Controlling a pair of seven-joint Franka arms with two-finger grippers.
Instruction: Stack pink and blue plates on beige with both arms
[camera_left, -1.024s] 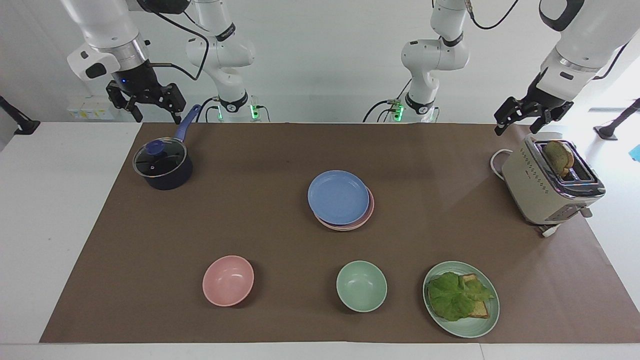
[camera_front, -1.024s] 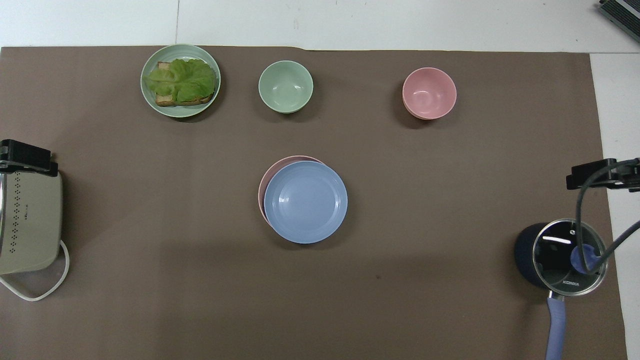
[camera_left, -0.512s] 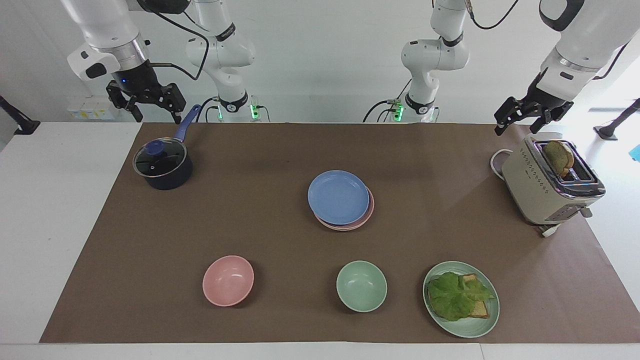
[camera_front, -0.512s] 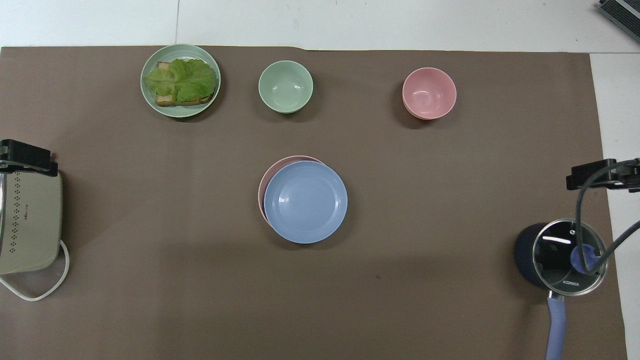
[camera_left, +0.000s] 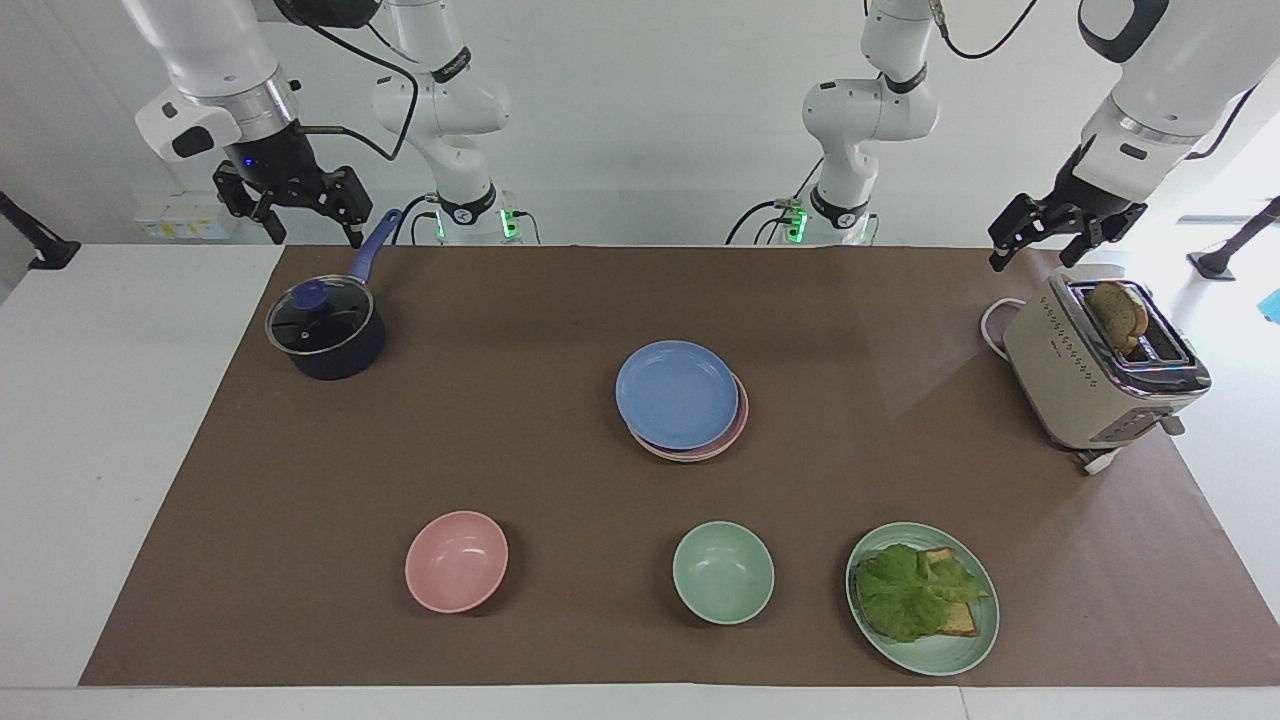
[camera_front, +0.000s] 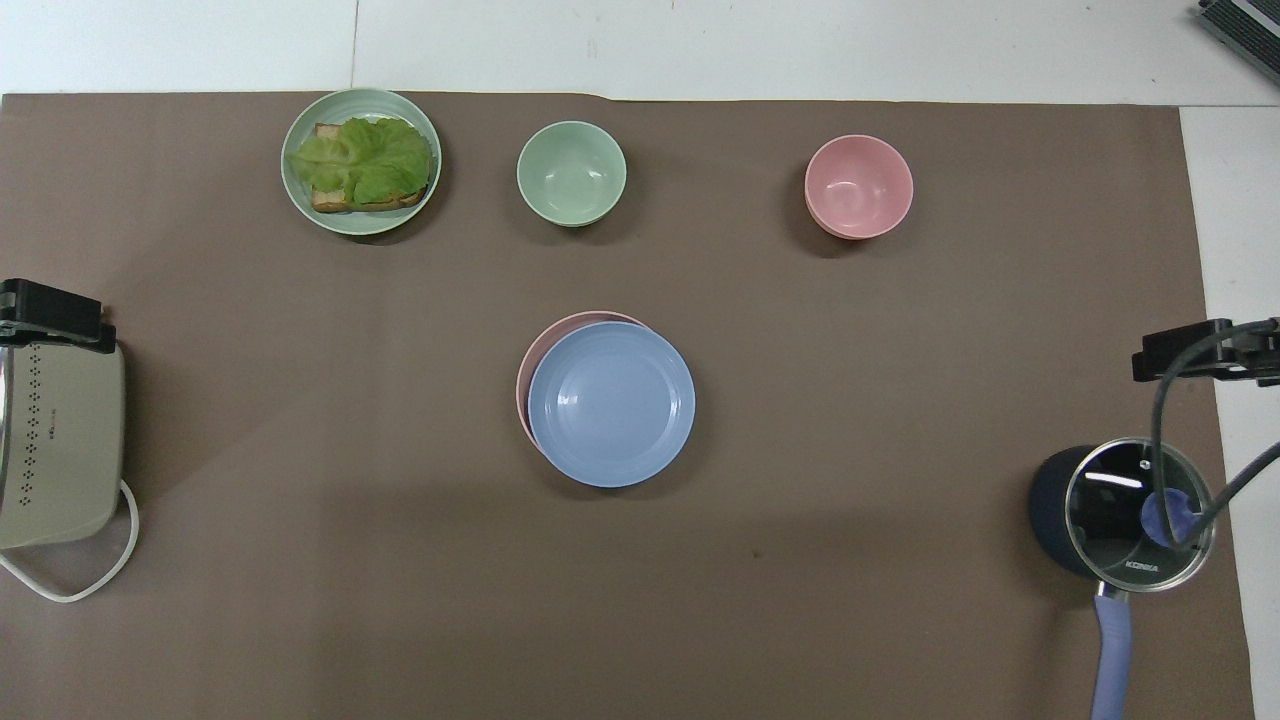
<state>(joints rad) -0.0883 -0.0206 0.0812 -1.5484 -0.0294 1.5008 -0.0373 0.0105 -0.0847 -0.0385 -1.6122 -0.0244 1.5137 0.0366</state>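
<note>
Blue on top, pink under it, and that's basically how the pile looks from the facing view: the blue plate (camera_left: 676, 393) sits on the pink plate (camera_left: 738, 425), which pokes out as a thin crescent toward the left arm's end; a paler sliver at the bottom edge might be the beige plate, but I honestly can't tell. Nothing has changed over the last second; plates, arms and grippers all sit exactly where they were, so my read is the stacking is finished and both arms are just parked. The right gripper (camera_left: 292, 208) hangs up over the table edge by the saucepan (camera_left: 326, 335), jaws spread wide and holding nothing; the left gripper (camera_left: 1040, 238) hangs above the toaster (camera_left: 1100, 370) end, also looks open and empty. Both are well apart from the stack, which lies mid-table between them.

Overhead view next: same story; the blue plate (camera_front: 611, 404) covers nearly everything, with the pink plate (camera_front: 528, 360) showing only as a rim on the side farther from the robots and toward the left arm's end; no beige visible from here at all. The left gripper (camera_front: 50, 315) only shows its tip at the toaster (camera_front: 58, 445); the right gripper (camera_front: 1205, 350) shows its tip just above the saucepan (camera_front: 1120, 510). The pink bowl (camera_front: 858, 187), green bowl (camera_front: 571, 173) and green plate (camera_front: 300, 190) with the lettuce toast sit farther out, untouched.
</note>
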